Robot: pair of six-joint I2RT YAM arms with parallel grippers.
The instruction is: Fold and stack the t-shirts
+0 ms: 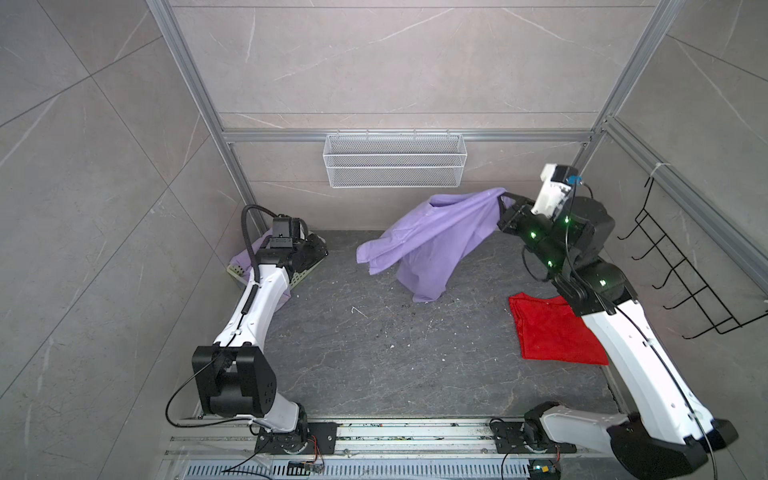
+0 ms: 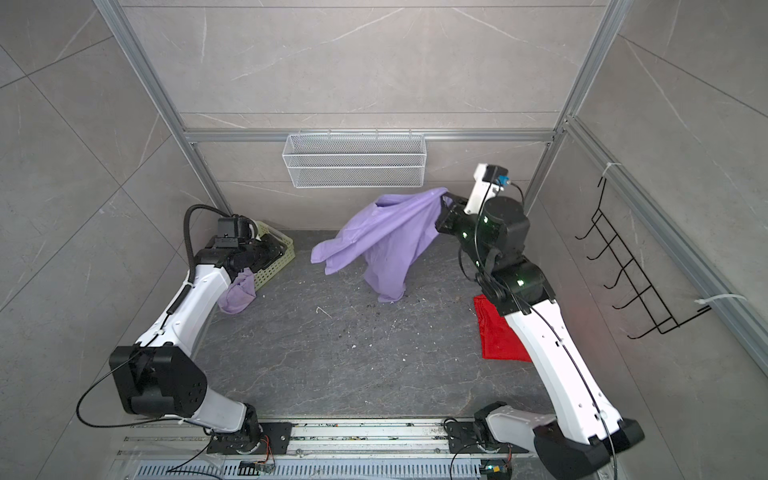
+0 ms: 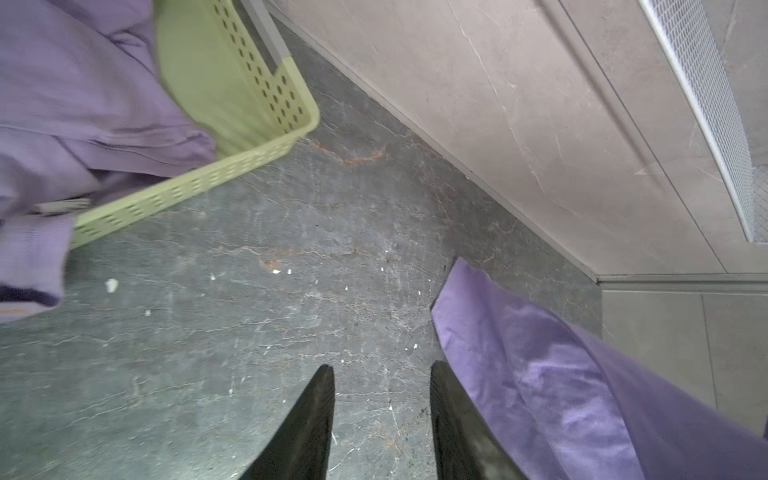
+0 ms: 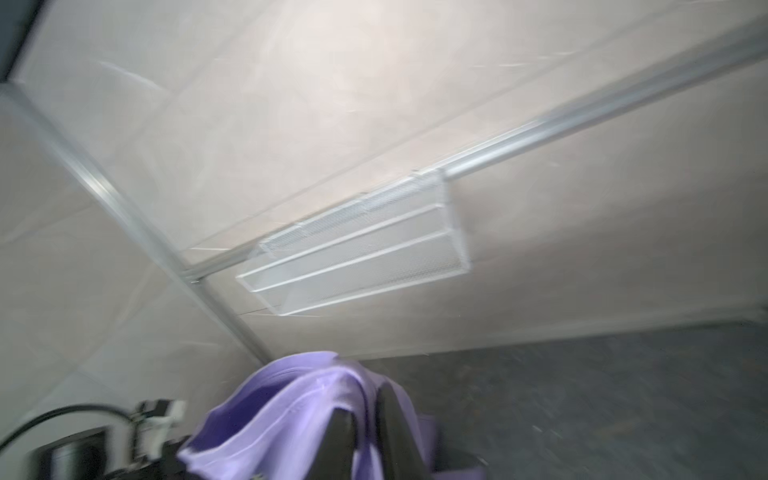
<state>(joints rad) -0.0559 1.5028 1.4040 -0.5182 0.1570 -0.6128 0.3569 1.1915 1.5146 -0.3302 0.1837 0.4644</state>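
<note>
Scanning outward, found one folded red cloth point(image 1: 557, 328) on the counter point(image 1: 374, 353). Beyond it, saw left gripper point(image 3: 382, 365) spread and empty beside the green basket point(image 3: 187, 191); right gripper point(image 1: 508, 195) pinching the lifted t-shirt point(image 1: 432, 241) by one edge, tail reaching the counter. Judged best to catch a free corner with the left and pull taut before laying flat. Counted two such garments, second t-shirt point(image 3: 83, 104) spilling from the one basket.

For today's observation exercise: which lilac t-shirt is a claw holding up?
The t-shirt hanging from the right claw; the other t-shirt droops over the green basket.
</note>
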